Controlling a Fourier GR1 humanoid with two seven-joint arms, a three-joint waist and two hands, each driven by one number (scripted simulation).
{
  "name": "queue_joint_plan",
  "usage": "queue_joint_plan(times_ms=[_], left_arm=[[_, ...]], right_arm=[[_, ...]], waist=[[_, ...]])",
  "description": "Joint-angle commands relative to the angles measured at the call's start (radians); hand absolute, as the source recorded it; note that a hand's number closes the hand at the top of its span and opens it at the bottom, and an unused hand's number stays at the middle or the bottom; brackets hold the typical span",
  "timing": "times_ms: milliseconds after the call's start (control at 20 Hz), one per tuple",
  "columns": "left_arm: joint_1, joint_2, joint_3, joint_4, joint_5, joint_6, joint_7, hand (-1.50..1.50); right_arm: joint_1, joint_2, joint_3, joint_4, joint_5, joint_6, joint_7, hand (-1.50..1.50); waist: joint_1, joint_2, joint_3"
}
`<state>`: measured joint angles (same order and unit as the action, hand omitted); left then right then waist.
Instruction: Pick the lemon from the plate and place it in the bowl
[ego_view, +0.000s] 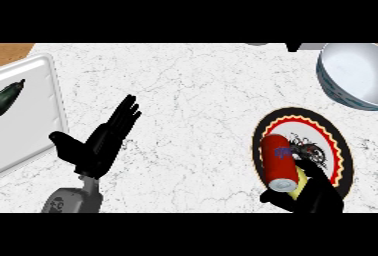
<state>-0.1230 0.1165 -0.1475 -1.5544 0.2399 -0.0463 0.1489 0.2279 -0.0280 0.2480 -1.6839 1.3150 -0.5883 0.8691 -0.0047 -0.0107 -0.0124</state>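
Right robot hand (319, 196) curled around red can on plate (336, 145).

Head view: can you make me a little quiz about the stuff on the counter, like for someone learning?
1. True or false: the red metal can lies on the round patterned plate.
2. Which hand is open with its fingers pointing up? A) the left hand B) the right hand
3. Fill in: the yellow lemon on the plate should go into the white ____ at the top right.

Key: 1 true. 2 A. 3 bowl: the round white bowl.
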Motion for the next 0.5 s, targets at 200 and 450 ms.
queue_joint_plan(times_ms=[200,450], left_arm=[[0.019,-0.021,0.006,0.008,-0.029,-0.009,-0.017,0.0],[0.074,-0.018,-0.009,-0.016,-0.047,-0.038,-0.054,0.0]], right_arm=[[-0.088,0.026,0.019,0.03,0.109,0.059,0.047,1.5],[-0.025,0.027,0.021,0.028,0.192,0.024,0.054,1.5]], waist=[[0.005,0.01,0.012],[0.004,0.01,0.012]])
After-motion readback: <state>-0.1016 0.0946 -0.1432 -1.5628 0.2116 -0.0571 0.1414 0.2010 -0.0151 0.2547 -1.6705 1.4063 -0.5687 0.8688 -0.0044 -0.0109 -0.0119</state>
